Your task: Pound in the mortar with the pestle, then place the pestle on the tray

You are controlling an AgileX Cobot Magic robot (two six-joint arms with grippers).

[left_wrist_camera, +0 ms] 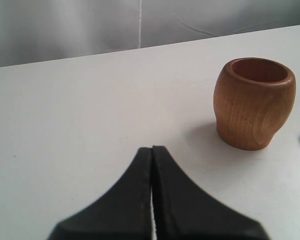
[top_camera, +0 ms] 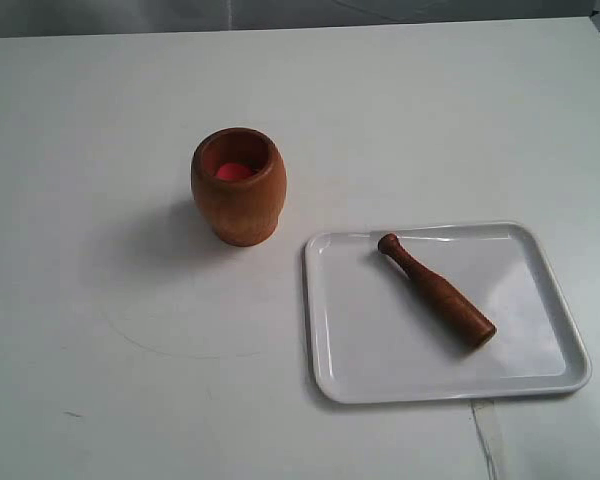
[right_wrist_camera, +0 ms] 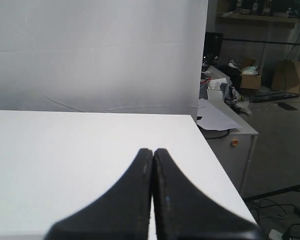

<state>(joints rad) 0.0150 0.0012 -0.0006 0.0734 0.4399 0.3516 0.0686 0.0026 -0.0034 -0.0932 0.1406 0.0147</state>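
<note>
The reddish-brown mortar [top_camera: 238,187] stands upright on the white table, its inside red-pink; the left wrist view shows the mortar [left_wrist_camera: 254,103] too. The dark-brown pestle [top_camera: 437,291] lies slantwise on the white tray [top_camera: 325,330] to the mortar's right, knob end toward the mortar. My left gripper [left_wrist_camera: 152,150] is shut on nothing, well short of the mortar. My right gripper [right_wrist_camera: 153,151] is shut and empty too, over bare table near an edge. Neither gripper shows in the exterior view.
The table edge [right_wrist_camera: 217,170] drops off beside my right gripper, with a cabinet [right_wrist_camera: 235,135] and clutter beyond. A white backdrop [left_wrist_camera: 65,25] rises behind the table. A strip of clear tape [top_camera: 485,440] lies below the tray.
</note>
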